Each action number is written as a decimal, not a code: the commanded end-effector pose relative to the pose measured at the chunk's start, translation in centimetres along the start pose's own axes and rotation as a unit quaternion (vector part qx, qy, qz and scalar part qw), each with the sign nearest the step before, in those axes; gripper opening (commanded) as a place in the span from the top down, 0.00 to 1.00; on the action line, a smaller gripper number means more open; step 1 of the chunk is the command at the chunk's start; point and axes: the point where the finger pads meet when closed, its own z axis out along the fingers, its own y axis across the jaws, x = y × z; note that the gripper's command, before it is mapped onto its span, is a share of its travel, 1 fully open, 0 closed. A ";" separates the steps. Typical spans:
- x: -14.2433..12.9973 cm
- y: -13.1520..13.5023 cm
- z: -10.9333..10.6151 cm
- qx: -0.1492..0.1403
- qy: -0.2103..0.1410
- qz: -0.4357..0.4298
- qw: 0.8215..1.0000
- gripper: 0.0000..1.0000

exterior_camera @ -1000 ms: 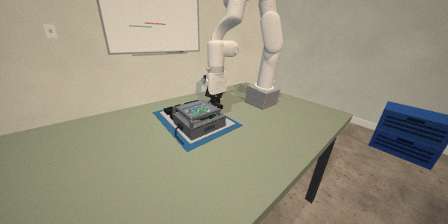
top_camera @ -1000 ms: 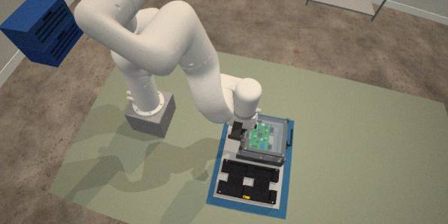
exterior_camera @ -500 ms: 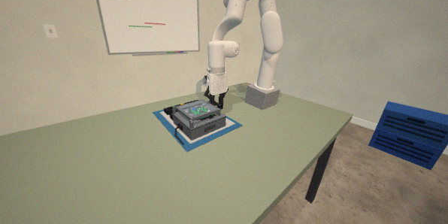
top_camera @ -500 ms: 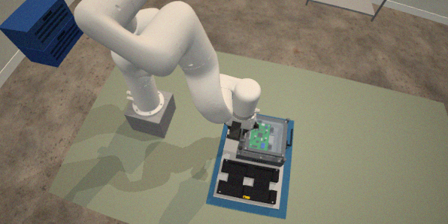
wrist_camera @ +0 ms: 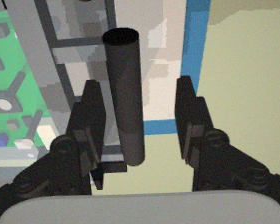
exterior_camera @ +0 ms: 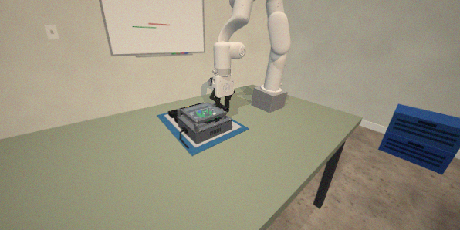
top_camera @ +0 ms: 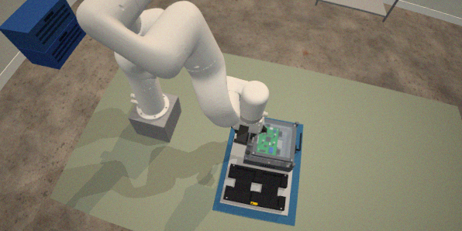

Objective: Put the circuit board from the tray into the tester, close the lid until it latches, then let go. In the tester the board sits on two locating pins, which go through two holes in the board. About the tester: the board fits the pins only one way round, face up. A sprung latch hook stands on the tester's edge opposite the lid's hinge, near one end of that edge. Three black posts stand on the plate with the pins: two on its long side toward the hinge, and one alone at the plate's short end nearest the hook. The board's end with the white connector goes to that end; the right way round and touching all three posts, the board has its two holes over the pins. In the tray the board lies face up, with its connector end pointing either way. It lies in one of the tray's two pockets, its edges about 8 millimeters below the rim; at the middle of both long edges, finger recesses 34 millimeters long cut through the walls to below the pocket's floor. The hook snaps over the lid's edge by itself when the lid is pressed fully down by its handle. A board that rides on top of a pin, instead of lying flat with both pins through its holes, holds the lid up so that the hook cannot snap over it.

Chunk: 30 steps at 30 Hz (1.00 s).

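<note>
The tester has its grey-framed, clear-windowed lid lowered over it. The green circuit board shows through the window; how its holes sit on the pins is hidden. The latch hook cannot be made out, so whether it is over the lid's edge cannot be told. My gripper is open around the lid's dark round handle, with gaps on both sides, wider on the right. The black tray shows no board in its pockets.
A blue-bordered mat lies under the tester and tray. A black curved piece stands out at the tester's side away from my gripper. The robot's base block stands on the green table.
</note>
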 end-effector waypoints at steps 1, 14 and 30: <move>0.1 -0.7 -0.3 0.008 0.001 0.000 1.000 0.49; 0.1 -0.7 -0.3 0.008 0.001 0.000 1.000 0.49; 0.1 -0.7 -1.8 0.008 0.001 0.000 1.000 0.49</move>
